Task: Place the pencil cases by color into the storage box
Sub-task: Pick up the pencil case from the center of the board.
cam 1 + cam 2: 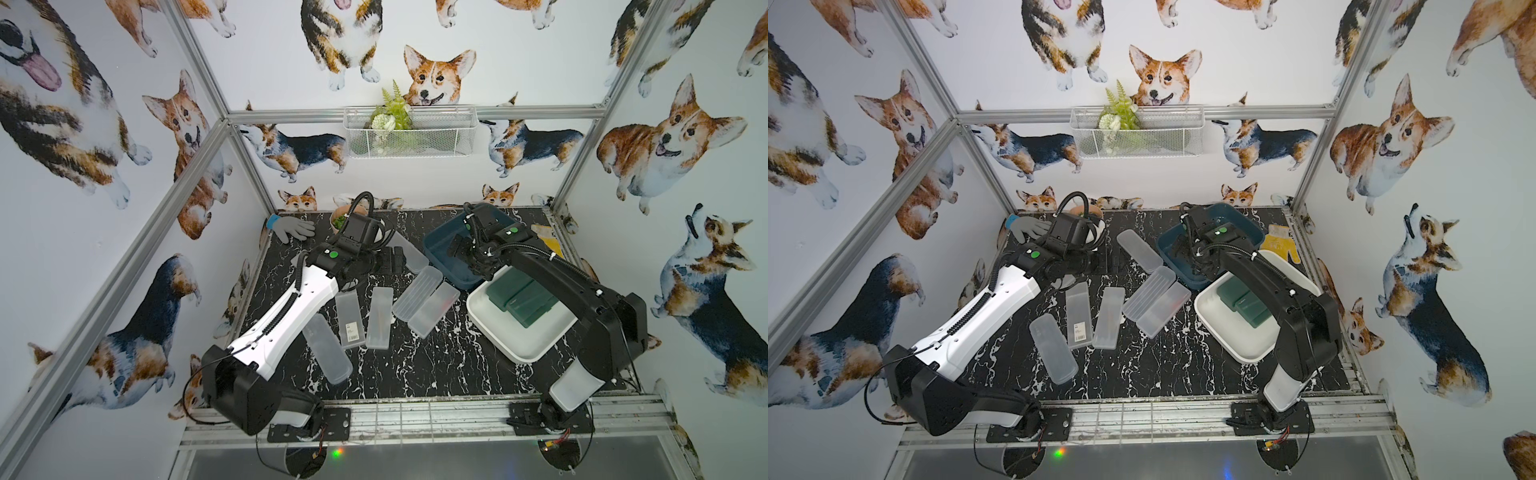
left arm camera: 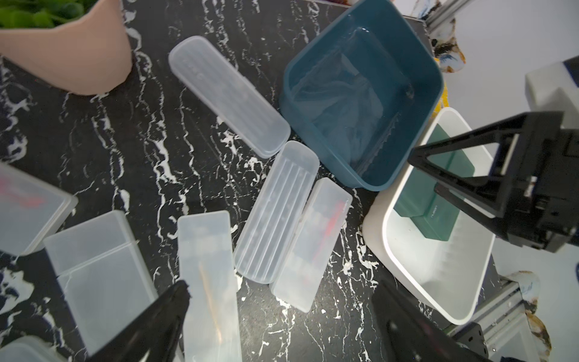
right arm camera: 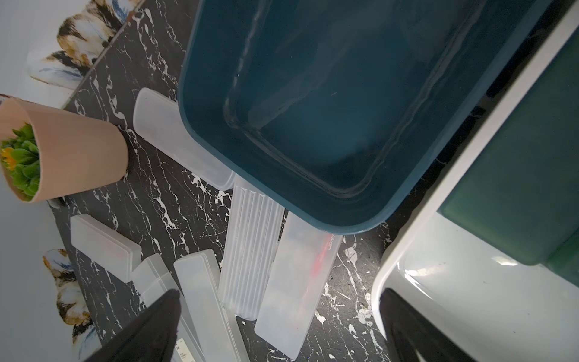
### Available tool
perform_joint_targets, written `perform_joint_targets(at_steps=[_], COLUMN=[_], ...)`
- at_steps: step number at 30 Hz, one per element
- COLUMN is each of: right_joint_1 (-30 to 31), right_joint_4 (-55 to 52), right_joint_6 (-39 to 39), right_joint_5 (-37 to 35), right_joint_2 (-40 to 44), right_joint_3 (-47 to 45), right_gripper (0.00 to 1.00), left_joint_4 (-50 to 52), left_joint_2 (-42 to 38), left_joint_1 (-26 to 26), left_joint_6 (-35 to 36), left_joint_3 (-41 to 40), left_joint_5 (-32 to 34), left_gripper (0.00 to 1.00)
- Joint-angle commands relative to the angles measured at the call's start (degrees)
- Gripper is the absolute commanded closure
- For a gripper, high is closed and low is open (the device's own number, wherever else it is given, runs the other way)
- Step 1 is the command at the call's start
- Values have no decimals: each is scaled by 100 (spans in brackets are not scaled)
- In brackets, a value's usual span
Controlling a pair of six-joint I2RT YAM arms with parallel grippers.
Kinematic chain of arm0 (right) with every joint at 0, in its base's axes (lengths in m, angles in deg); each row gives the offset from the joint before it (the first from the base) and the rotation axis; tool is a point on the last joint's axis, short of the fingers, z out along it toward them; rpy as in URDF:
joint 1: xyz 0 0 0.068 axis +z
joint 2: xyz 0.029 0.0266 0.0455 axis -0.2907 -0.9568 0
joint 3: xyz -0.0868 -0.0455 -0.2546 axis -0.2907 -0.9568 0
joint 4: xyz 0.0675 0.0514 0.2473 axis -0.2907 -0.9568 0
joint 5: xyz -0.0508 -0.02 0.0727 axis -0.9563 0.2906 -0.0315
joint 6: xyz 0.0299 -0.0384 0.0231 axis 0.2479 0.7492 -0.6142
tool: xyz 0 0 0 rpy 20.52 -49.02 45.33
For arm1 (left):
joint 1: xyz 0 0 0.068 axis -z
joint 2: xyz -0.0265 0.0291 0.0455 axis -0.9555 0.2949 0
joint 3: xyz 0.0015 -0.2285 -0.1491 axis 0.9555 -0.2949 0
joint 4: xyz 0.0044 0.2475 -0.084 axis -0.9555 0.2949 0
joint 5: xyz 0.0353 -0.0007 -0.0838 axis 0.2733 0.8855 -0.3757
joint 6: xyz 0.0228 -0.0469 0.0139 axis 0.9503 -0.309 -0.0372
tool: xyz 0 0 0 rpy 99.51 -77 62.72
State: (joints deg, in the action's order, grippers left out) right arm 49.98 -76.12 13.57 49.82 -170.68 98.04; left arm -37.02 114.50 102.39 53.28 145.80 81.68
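Left tool point(image 2: 280, 286) above frosted pencil cases point(image 2: 275, 210)

In a top view, frosted translucent pencil cases lie flat and closed on the black marbled bench point(image 1: 415, 374) across the middle of the frame. A smooth case point(image 1: 409, 251) lies uppermost. Below it a ribbed case point(image 1: 417, 293) touches a case with red contents point(image 1: 434, 309), side by side. To their left lie a plain case point(image 1: 379, 318), a labelled case point(image 1: 348, 318) and, lowest, a rounded case point(image 1: 327, 353). Dark green cases point(image 1: 521, 301) lie together in the white storage box point(image 1: 507, 332) at right, just below the blue storage box point(image 1: 438, 243).
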Motion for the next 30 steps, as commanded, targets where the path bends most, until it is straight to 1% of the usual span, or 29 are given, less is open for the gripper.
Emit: perform_joint_targets(at_steps=[1,6,13,21,24,30], right_joint_1=[208,529,966,1102,1114,1157], right_joint_4=[-317,-336,-425,-259,-240,-76], right_joint_6=[-64,-328,-609,-1189,-1352,-1689], right_joint_5=[68,147,143,258,227,228], right_joint_2=[-190,-421,-564,-515,-503,-536], right_joint_3=[169,213,60,-493,-601,-804], right_gripper=[0,0,0,1,6,10], left_joint_4=[284,448,377,481,441,450], left_joint_2=[-216,-506,-1012,-1340,-1358,-1367], left_joint_1=[-197,-264,-256,-177,-126,-53], left_joint_6=[-293,-251,-283,-180,-154,-86], left_joint_3=[-264,-672,-1421,-1749,-1779,-1720], left_joint_5=[149,303,500,743,743,752], left_gripper=[6,6,6,6,7,7])
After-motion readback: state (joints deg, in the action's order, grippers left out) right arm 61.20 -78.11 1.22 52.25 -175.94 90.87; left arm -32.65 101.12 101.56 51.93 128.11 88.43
